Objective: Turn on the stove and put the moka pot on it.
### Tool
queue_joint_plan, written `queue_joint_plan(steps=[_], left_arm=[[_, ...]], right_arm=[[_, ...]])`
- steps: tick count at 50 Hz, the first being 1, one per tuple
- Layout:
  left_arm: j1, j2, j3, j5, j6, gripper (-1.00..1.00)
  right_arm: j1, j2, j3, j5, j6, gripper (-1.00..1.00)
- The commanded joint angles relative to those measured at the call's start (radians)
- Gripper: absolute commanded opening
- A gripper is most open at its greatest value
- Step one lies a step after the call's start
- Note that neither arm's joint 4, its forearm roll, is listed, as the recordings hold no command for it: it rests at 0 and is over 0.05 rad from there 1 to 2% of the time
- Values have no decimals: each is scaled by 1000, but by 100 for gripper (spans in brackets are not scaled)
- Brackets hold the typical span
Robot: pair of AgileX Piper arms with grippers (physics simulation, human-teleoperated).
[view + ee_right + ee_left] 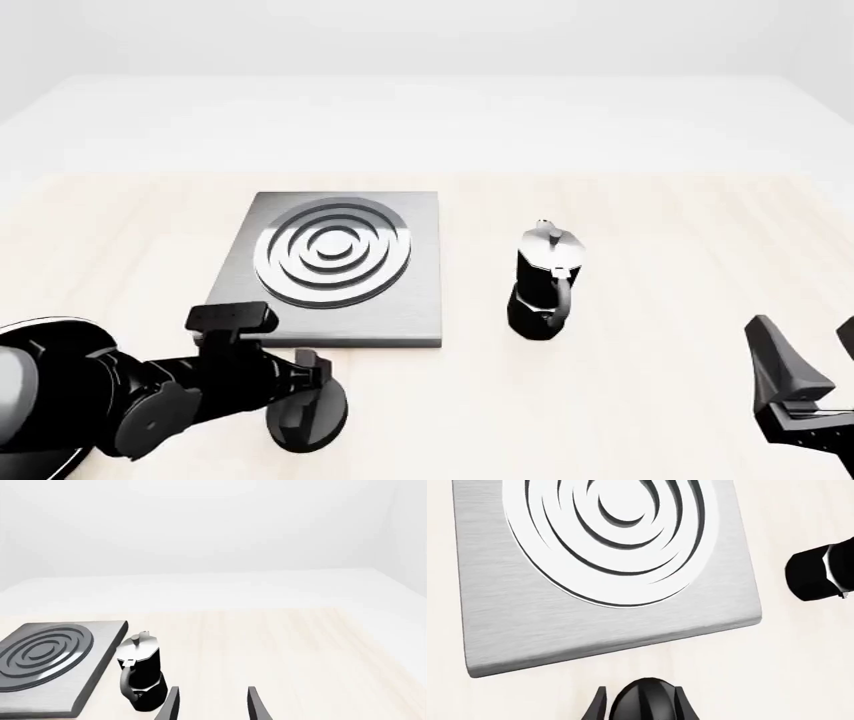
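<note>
The stove (pixel 334 270) is a flat grey slab with concentric rings, lying left of centre; it fills the left wrist view (pixel 607 580). A black moka pot (pixel 545 285) with a silver lid stands upright on the table just right of the stove, handle facing me, also seen at one edge (pixel 824 570). My left gripper (pixel 314 400) is open at the stove's near edge, its fingers on either side of a black oval knob (pixel 644 705). My right gripper (pixel 213 689) is open and empty, near and to the right of the moka pot (pixel 141 675).
The black oval knob (pixel 310 422) rests on the light wooden table (pixel 641 220) just in front of the middle of the stove's near edge. My left arm (pixel 80 390) fills the lower left corner. A plain white wall stands behind the table.
</note>
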Motion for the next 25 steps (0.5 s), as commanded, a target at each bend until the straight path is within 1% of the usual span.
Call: queue_joint_plan(steps=[1, 5, 6, 12, 15, 16, 25], left_arm=[[104, -75, 25, 86, 157, 100], [122, -107, 20, 114, 169, 100], [134, -151, 11, 154, 186, 100], [147, -183, -1, 191, 207, 100], [152, -193, 1, 200, 212, 100], [175, -191, 12, 192, 222, 100], [205, -203, 23, 196, 239, 100]], right_arm=[[2, -1, 0, 1, -2, 100], [3, 2, 0, -2, -2, 100], [4, -7, 0, 5, -3, 100], [5, -8, 0, 6, -3, 100], [5, -10, 0, 7, -4, 100], [5, -7, 0, 4, -4, 100], [5, -2, 1, -2, -7, 100]])
